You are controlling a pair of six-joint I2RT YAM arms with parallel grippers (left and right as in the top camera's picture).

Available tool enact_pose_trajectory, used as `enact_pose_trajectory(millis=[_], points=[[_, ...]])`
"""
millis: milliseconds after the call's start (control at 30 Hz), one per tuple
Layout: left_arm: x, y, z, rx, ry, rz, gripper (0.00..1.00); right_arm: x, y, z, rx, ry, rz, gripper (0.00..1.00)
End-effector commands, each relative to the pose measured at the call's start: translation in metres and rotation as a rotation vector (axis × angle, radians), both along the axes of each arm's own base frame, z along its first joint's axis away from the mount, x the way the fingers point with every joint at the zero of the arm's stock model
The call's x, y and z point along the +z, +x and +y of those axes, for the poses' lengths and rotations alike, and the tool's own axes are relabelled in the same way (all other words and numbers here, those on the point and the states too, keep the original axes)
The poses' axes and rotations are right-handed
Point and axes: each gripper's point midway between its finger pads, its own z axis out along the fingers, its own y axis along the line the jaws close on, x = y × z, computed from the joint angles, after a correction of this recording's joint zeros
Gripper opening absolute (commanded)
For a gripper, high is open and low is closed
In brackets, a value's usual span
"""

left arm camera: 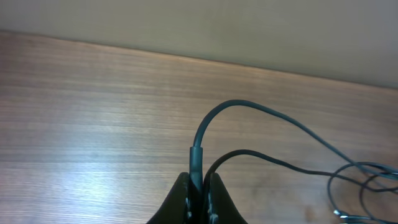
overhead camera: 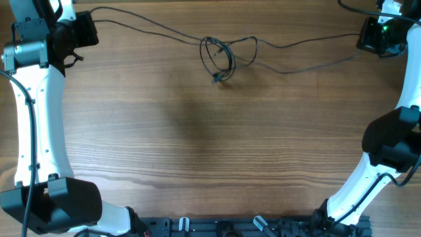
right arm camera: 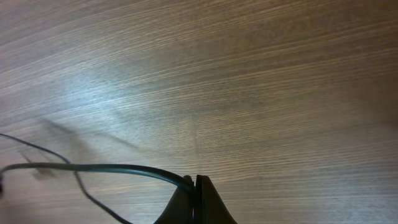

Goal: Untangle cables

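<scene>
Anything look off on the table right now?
Only the cables: a tangled clump hangs above the far centre of the table, with strands stretched out to the left fingers and right fingers, each shut on a cable. Nothing spilled or damaged.

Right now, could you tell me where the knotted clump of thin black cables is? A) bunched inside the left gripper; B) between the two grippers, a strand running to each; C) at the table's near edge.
B: the clump of thin black cables sits midway, strands pinched in the left gripper and the right gripper.
</scene>
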Motion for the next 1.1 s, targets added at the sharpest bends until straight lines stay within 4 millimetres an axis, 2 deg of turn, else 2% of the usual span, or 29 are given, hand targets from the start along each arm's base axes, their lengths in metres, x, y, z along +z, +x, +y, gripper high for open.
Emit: enact_pose_trajectory(millis=[0,133,300,333,400,533,733,800,933,1067], points=[[0.015,-0.005,-0.015,-0.034,-0.022,-0.03,0.04,0.0,0.002,0.015,0.031,0.032,-0.003,0.05],[0.013,-0.005,-0.041,-0.089,-0.025,-0.018,0.04,0.0,0.004,0.044,0.109,0.037,0.005,0.05],[0.012,-0.006,-0.088,-0.191,-0.026,-0.012,0.04,-0.001,0.008,0.09,0.217,0.024,0.009,0.05],[0.012,-0.007,-0.098,-0.213,-0.027,-0.011,0.04,-0.001,0.008,0.098,0.235,0.021,0.011,0.22],[0.012,-0.009,-0.114,-0.246,-0.027,-0.008,0.04,-0.002,0.008,0.111,0.253,0.019,0.015,0.48],[0.012,-0.012,-0.138,-0.299,-0.027,-0.007,0.04,-0.001,0.007,0.132,0.3,0.032,0.015,0.72],[0.012,-0.017,-0.161,-0.35,-0.028,-0.007,0.04,0.001,0.004,0.171,0.407,0.1,-0.001,0.8],[0.014,-0.02,-0.166,-0.362,-0.028,-0.009,0.04,-0.002,0.004,0.179,0.427,0.1,0.004,0.8],[0.023,-0.026,-0.176,-0.386,-0.028,-0.03,0.04,-0.013,0.005,0.201,0.495,0.135,0.014,0.8],[0.036,-0.034,-0.181,-0.401,-0.027,-0.06,0.04,-0.036,0.005,0.227,0.587,0.192,0.04,0.8]])
